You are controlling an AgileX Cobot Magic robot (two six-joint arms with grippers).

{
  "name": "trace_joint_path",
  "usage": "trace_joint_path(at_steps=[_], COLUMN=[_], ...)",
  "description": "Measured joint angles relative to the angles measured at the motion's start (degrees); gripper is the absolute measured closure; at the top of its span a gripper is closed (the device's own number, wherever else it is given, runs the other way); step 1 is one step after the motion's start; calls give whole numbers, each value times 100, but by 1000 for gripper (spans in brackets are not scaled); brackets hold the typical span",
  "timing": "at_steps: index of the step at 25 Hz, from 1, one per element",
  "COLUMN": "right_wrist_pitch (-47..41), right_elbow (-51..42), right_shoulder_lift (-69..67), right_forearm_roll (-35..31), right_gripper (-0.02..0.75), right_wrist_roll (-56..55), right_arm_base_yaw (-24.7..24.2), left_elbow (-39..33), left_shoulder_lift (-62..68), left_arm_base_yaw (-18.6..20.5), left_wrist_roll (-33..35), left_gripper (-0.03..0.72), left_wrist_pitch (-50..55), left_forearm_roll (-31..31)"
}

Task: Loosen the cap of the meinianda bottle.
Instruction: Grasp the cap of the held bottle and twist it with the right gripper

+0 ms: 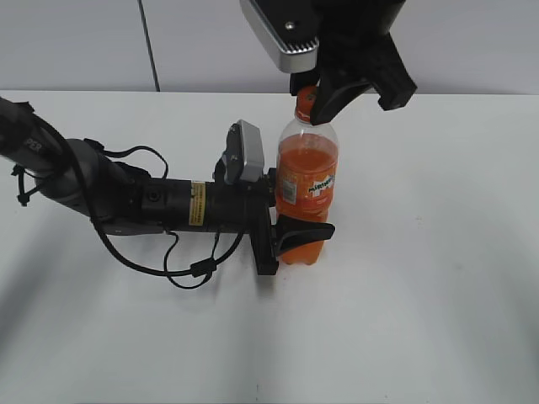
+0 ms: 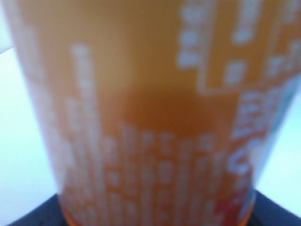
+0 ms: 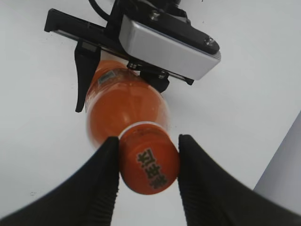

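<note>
Right claw (image 3: 146, 176) snug around cap (image 3: 149, 165)

A bare robot lab or test bench: a plain white table (image 1: 438, 278) fills the frame, with blank grey wall panels (image 1: 76, 42) along the top edge.

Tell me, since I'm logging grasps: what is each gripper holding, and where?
The left gripper clamps the bottle around its lower body. The right gripper is clamped on the cap.
</note>
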State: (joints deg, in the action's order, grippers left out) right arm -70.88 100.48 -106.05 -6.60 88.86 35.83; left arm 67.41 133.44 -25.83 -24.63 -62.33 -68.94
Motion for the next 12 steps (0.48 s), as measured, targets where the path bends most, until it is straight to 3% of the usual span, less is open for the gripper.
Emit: trace_joint_path(at_steps=[12], right_wrist_pitch=[82], right_elbow=[-44], right_shoulder_lift=[-70], right_forearm_roll=[-64], right_gripper=[355], right_wrist_roll=[-542], right_arm_base_yaw=[0], left_elbow=[0], left_shoulder_lift=[0], left_arm_base_yaw=[0], left_wrist_roll=[-43], left_gripper=[295], left_wrist_pitch=[27], left_forearm_roll=[36])
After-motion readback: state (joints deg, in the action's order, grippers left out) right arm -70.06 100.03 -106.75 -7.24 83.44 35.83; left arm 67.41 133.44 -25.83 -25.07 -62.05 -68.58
